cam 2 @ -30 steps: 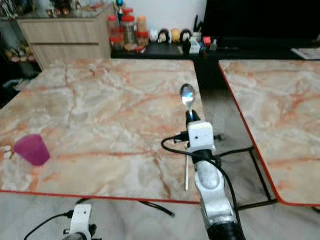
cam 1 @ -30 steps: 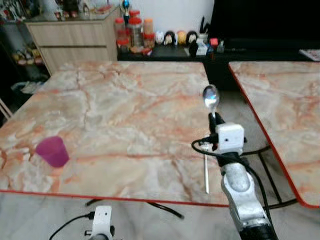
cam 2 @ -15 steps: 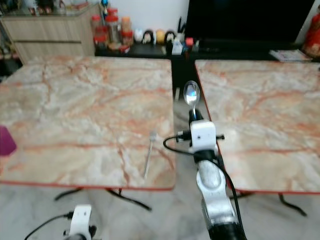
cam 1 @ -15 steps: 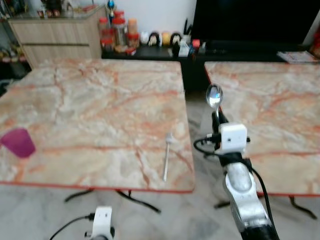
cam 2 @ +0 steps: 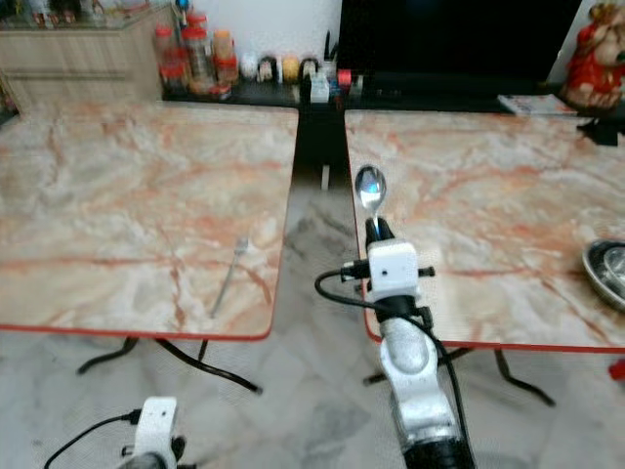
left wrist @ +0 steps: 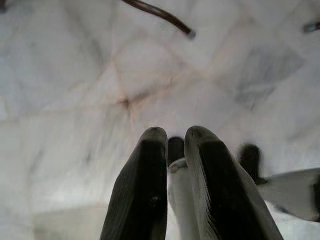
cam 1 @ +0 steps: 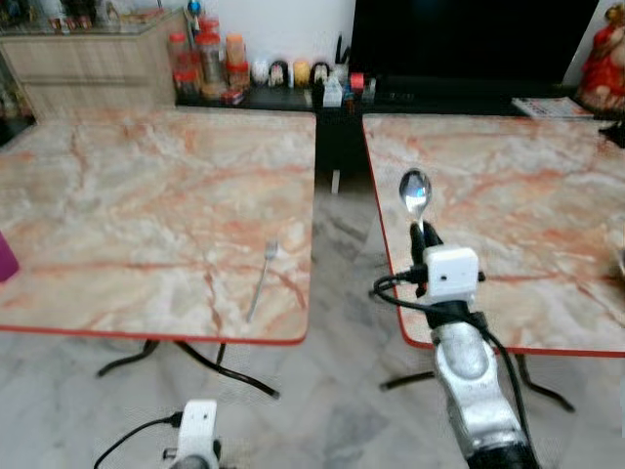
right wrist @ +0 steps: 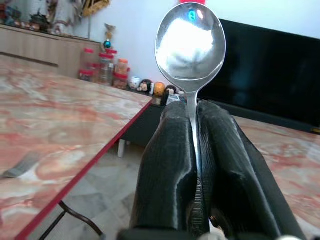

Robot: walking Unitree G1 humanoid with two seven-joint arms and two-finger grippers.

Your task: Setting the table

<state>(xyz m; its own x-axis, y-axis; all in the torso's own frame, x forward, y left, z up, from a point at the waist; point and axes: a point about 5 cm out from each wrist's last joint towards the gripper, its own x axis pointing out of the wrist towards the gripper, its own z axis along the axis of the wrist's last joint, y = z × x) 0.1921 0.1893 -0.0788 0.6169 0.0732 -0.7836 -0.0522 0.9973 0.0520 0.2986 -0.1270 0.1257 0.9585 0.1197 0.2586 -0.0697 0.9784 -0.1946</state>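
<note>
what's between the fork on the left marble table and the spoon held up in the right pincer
The left marble table's red edge, then bare grey floor in the gap between tables, seen in both eye views.

no readable text, labels or signs

Jars (cam 1: 200,66), figurines (cam 1: 278,72) on cabinet w/ black TV (cam 1: 469,39)

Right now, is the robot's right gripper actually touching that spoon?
Touching. The right wrist view shows the spoon handle pinched between the right gripper's two black fingers, bowl sticking up above them.
</note>
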